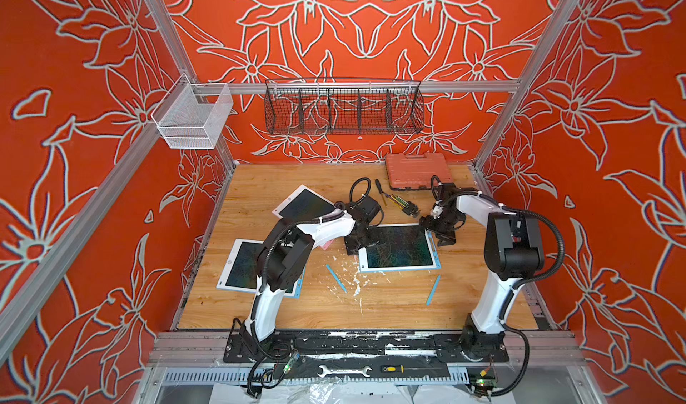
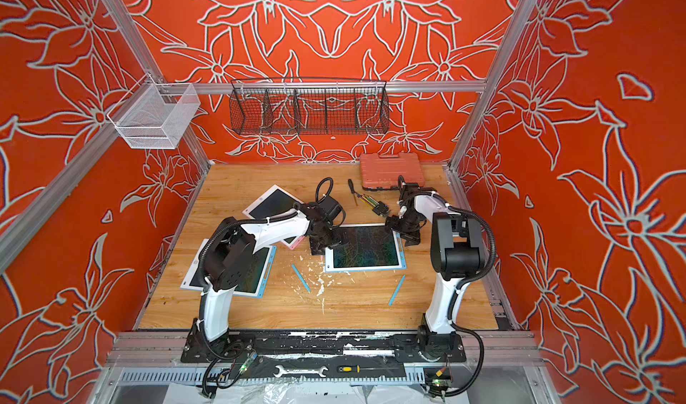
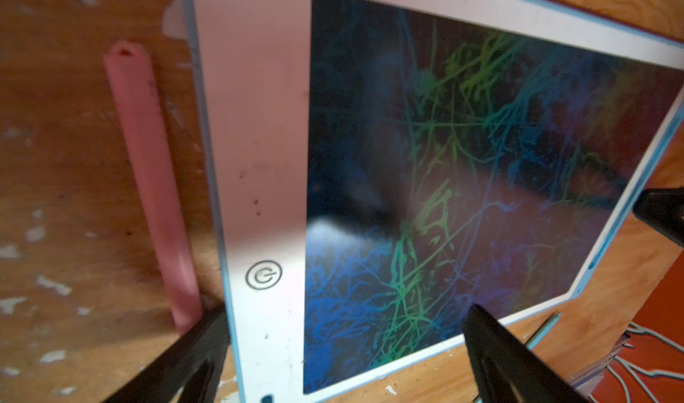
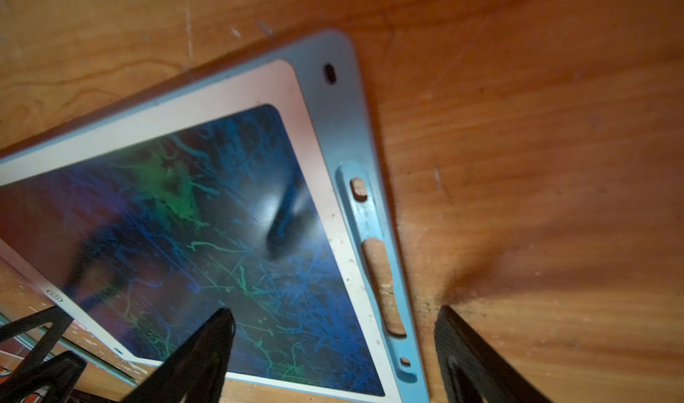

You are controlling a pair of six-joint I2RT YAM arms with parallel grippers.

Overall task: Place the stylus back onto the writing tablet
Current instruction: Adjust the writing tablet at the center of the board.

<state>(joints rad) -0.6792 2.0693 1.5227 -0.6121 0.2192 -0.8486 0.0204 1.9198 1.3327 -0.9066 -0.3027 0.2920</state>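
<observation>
Your left claw (image 3: 344,330) hung spread wide over the button-side edge of the middle writing tablet (image 1: 399,248), one finger (image 3: 192,349) down at the tablet's border and the other finger (image 3: 507,360) over its scribbled screen, pinching nothing. Just outside that border finger, a pink stylus (image 3: 151,175) lay flat on the bench (image 1: 389,309), running alongside the tablet's edge and close to it without resting on it.

Your right claw (image 4: 333,345) was spread as well, and it held nothing. It straddled the opposite edge of the same tablet: one finger (image 4: 200,353) sat above the screen, the other finger (image 4: 477,360) over bare bench just past the blue frame. Between them ran the tablet's stylus slot (image 4: 377,264), with wood showing through its cut-outs.

In both top views, two blue styluses lay on the bench on the arms' base side of the tablet. The first blue stylus (image 1: 336,278) sat nearer your left claw, among white flecks. The second blue stylus (image 1: 433,290) lay nearer your right claw, off the tablet's near corner. Neither touched the tablet.

Behind your left claw lay a white-framed tablet (image 1: 302,203), partly hidden by the arm. A third tablet (image 1: 241,265) sat under the left arm's elbow. Beyond your right claw rested a hex key set (image 1: 399,201) and an orange tool case (image 1: 417,170).
</observation>
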